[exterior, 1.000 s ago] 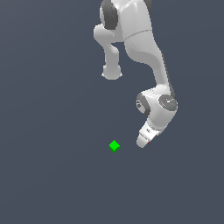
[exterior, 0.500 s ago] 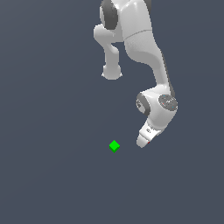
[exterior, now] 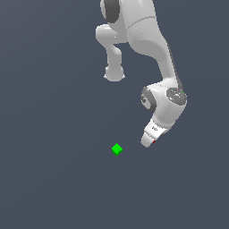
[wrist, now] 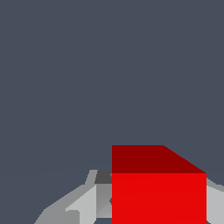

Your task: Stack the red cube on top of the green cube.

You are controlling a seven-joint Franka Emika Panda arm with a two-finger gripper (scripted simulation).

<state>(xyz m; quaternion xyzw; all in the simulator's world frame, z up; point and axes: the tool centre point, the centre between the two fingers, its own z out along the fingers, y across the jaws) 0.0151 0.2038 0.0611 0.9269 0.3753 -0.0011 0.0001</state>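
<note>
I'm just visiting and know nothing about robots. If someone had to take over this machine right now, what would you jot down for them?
Gripper: raised off the floor, with the red cube held between its fingers.
Green cube: alone on the floor, toward the exterior view's left of the gripper, apart from it.
Done: the arm has reached the red cube.
Left: finish the lift, carry over the green cube, set the red one squarely on top, let go.

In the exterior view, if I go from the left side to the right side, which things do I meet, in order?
green cube → end effector, with a sliver of the red cube at its tip
</note>
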